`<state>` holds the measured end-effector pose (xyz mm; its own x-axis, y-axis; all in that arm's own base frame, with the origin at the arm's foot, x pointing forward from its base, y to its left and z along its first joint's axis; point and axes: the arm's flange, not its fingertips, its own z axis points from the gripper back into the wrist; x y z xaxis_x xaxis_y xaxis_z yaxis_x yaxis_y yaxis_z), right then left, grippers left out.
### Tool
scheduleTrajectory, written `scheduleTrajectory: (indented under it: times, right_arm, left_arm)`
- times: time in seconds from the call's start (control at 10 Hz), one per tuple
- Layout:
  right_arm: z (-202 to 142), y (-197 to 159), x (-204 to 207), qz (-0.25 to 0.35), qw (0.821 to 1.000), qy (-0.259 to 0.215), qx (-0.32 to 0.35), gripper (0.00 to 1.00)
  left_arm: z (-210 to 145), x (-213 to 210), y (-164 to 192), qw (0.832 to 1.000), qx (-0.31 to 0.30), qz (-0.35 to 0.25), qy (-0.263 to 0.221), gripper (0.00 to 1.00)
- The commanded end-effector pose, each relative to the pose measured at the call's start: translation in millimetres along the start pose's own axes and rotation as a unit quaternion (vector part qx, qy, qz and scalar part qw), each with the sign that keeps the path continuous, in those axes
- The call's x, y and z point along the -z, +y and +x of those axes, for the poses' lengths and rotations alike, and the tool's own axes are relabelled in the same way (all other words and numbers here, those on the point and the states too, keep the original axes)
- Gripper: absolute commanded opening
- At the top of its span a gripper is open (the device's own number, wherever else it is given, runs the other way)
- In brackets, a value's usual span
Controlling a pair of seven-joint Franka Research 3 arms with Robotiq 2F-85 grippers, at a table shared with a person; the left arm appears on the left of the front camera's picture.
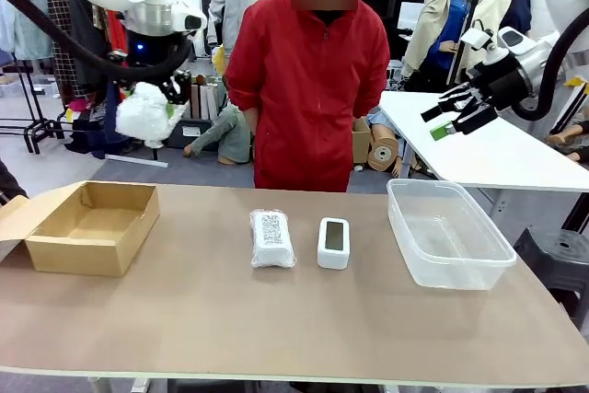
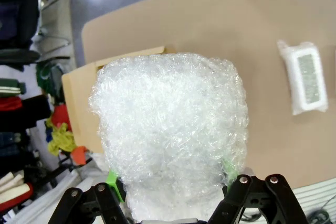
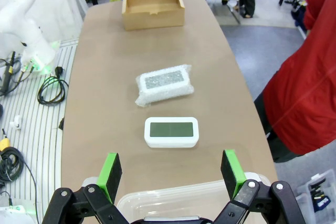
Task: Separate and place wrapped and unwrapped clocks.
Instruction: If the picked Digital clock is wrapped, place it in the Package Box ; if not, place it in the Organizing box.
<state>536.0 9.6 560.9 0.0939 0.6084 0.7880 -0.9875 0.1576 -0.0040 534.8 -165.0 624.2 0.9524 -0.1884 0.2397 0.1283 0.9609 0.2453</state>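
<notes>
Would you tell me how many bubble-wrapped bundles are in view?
2: one bundle in the left gripper over the cardboard box, another bundle on the table beside the bare clock.

Two bubble-wrapped clocks [image 1: 144,112] [image 1: 272,237], one bare clock [image 1: 333,242] — one cardboard box [image 1: 55,250], one clear plastic tub [image 1: 451,269]

Bright, even indoor light falls from overhead on the tabletop [image 1: 276,329], leaving only thin, soft shadows under what lies on it. The inside of the cardboard box [image 1: 87,255] is a shade darker than its rim. Well to the right of the box, the clear tub [image 1: 460,275] carries faint glints. In the left wrist view the bubble-wrapped bundle [image 2: 170,135], in front of the box, is glary white and slightly soft. Both wrist views bend the tabletop's edges.
</notes>
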Motion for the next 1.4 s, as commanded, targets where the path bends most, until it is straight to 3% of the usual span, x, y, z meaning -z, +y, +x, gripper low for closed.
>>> scheduleTrajectory:
  times: [0.0,0.2,0.7,1.3]
  right_arm:
    - [1,0,-1,0.000,1.000,0.001,-0.002,1.00]
    - [1,0,-1,0.000,1.000,0.001,-0.002,1.00]
    - [1,0,-1,0.000,1.000,0.001,-0.002,1.00]
    - [1,0,-1,0.000,1.000,0.001,-0.002,1.00]
  left_arm:
    - [-11,-2,11,1.000,-0.005,0.020,0.000,0.00]
    - [-12,6,26,0.998,-0.027,0.062,0.002,0.00]
    - [-7,31,59,0.997,-0.047,0.056,0.017,0.00]
    - [-3,27,55,0.997,-0.045,0.057,0.024,0.00]
